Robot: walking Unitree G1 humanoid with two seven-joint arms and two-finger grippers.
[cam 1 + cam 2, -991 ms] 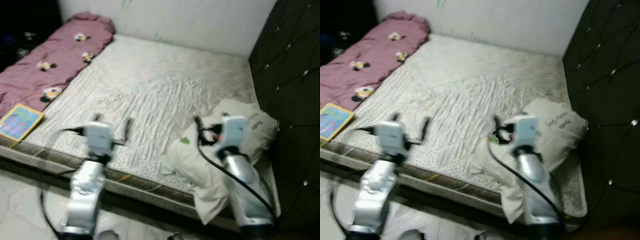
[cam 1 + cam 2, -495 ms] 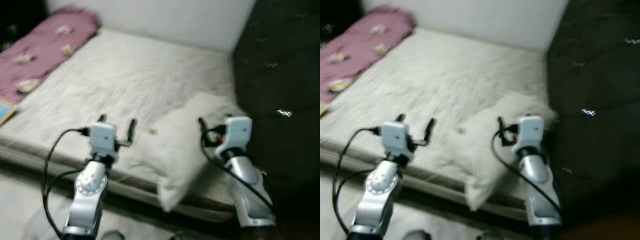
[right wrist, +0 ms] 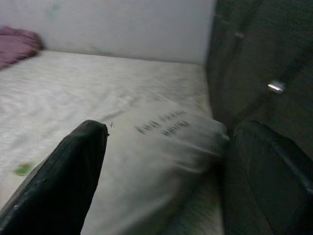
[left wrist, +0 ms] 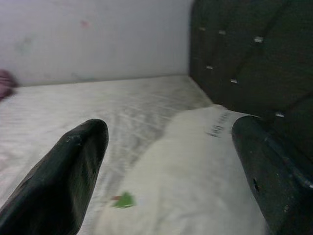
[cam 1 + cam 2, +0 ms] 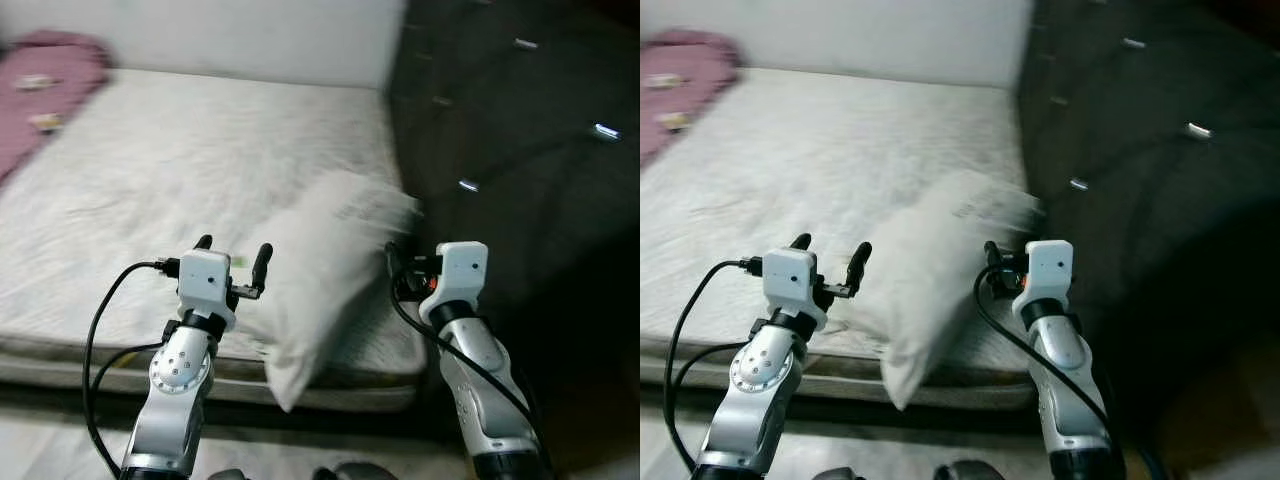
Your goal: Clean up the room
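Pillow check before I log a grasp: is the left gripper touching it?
Cannot tell. In the left eye view the left gripper overlaps the pillow's edge; the left wrist view shows open fingers over it, no plain contact.

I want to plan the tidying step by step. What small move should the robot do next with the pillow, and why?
Probably ease both open grippers forward. The white pillow hangs over the mattress edge, between the left gripper and the right gripper, neither touching it yet.
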